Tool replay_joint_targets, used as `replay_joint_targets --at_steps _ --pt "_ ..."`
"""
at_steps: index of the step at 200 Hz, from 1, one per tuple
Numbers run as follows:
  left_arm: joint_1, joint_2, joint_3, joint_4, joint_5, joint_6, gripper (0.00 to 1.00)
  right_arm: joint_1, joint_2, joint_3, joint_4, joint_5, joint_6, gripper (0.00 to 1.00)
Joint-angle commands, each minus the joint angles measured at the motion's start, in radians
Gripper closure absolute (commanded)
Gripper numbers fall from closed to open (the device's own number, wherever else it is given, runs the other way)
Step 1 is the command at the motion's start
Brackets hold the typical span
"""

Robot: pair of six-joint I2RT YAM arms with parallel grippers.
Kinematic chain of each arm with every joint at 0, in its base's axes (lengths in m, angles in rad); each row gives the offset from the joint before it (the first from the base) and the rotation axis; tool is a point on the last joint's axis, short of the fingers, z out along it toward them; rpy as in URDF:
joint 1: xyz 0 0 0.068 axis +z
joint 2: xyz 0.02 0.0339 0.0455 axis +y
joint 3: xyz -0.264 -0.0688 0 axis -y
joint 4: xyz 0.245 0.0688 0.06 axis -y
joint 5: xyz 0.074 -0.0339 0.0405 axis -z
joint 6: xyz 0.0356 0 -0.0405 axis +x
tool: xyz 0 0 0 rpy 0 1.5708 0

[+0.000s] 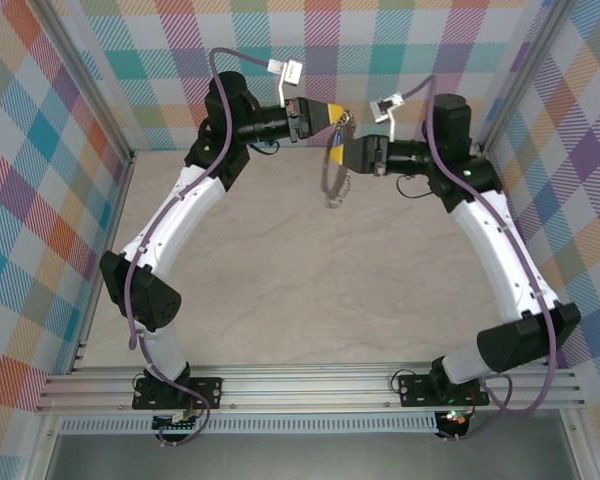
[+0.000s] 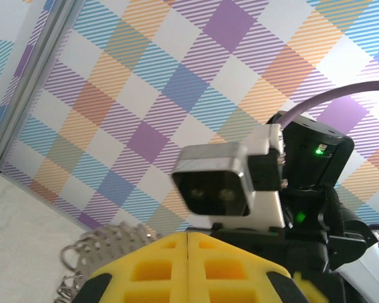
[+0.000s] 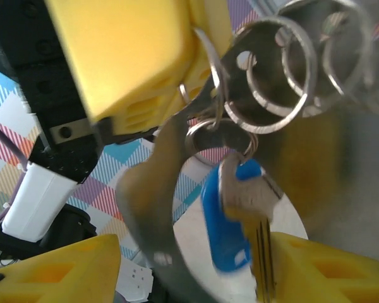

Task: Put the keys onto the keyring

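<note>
The keyring (image 1: 330,185), a thin grey hoop fringed with small loops, hangs in the air at the back of the table. My left gripper (image 1: 337,115) is shut on its top edge, the yellow fingers (image 2: 170,265) pressed flat together, and the loops (image 2: 98,246) show to their left. In the right wrist view the loops (image 3: 271,76) hang beside the left gripper's yellow finger (image 3: 132,50). Below them dangles the silvery key (image 3: 258,218) with its blue oval tag (image 3: 226,224). My right gripper (image 3: 192,271) is open, with the hoop's grey band (image 3: 148,202) and the key between its fingers.
Checked cloth walls (image 1: 70,120) close in the left, back and right sides. The pale table top (image 1: 310,290) lies well below both grippers. The right arm's wrist camera (image 2: 218,183) sits close in front of the left gripper.
</note>
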Motion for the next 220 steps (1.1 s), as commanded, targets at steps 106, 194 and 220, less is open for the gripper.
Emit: replay_joint_targets --at_steps 106,194,220 --pt "-0.013 -0.032 0.027 0.053 0.014 -0.015 1.00 -0.080 -0.021 0.033 0.239 0.046 0.149 0.52" --pt "-0.013 -0.036 0.018 0.055 0.014 -0.017 1.00 -0.040 0.065 0.098 0.303 0.033 0.194 0.61" --pt "-0.012 -0.035 0.020 0.054 0.012 -0.015 1.00 -0.034 0.078 0.113 0.299 0.027 0.194 0.68"
